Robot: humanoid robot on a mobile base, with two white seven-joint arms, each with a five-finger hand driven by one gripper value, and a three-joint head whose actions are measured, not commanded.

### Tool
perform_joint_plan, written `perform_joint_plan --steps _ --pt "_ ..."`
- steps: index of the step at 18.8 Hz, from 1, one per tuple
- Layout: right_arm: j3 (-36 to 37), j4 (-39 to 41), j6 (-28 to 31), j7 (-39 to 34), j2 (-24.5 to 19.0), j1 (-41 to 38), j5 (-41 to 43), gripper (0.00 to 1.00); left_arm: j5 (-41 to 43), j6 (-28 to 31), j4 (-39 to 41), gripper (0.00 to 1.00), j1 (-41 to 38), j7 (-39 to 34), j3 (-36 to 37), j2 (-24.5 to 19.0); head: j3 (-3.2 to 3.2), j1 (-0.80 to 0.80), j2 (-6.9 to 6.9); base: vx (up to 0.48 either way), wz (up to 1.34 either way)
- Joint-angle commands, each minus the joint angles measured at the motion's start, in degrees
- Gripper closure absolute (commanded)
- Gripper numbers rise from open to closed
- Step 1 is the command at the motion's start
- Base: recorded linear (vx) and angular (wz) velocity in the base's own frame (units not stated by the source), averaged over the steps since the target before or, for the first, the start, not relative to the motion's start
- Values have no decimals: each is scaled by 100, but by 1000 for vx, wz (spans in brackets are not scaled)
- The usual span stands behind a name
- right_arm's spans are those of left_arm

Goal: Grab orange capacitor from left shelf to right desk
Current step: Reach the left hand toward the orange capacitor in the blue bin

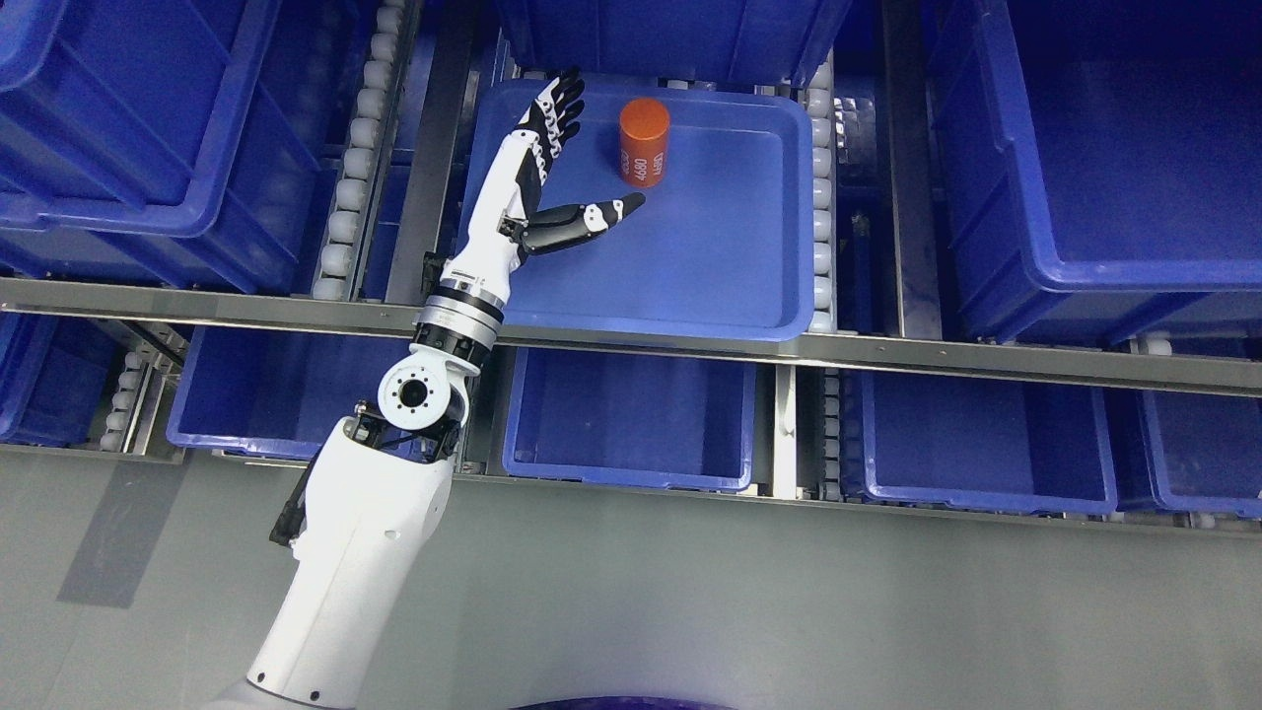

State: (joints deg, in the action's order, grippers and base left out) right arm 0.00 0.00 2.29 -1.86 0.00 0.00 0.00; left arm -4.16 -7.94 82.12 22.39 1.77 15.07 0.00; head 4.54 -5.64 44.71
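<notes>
An orange capacitor (644, 142), a short cylinder printed 4680, stands upright in a shallow blue tray (730, 286) on the upper shelf level. My left hand (592, 163) reaches into the tray just left of the capacitor, open, with its fingers (558, 106) stretched toward the back and the thumb pointing right below the cylinder. A small gap separates the hand from the capacitor. The white left arm rises from the bottom left of the picture. No right arm shows.
Deep blue bins (1124, 177) flank the tray on both sides, with another behind it. A metal shelf rail (887, 350) crosses below the tray, and roller tracks (820, 197) run beside it. More blue bins (631, 424) sit on the lower level. Grey floor lies below.
</notes>
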Motion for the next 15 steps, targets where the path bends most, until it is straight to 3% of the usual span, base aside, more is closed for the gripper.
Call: perform_joint_plan --steps 1,5,15 --pt "61 193 26 1 100 -9 0 0 12 73 138 0 -16 -10 84 -100 0 0 0 42 -2" --pt "61 193 17 1 100 -9 0 0 21 512 -238 0 396 -11 31 -100 0 0 0 35 -7" --pt "61 193 26 1 100 -9 0 0 65 530 -1760 3 1179 359 541 -100 0 0 0 1 3"
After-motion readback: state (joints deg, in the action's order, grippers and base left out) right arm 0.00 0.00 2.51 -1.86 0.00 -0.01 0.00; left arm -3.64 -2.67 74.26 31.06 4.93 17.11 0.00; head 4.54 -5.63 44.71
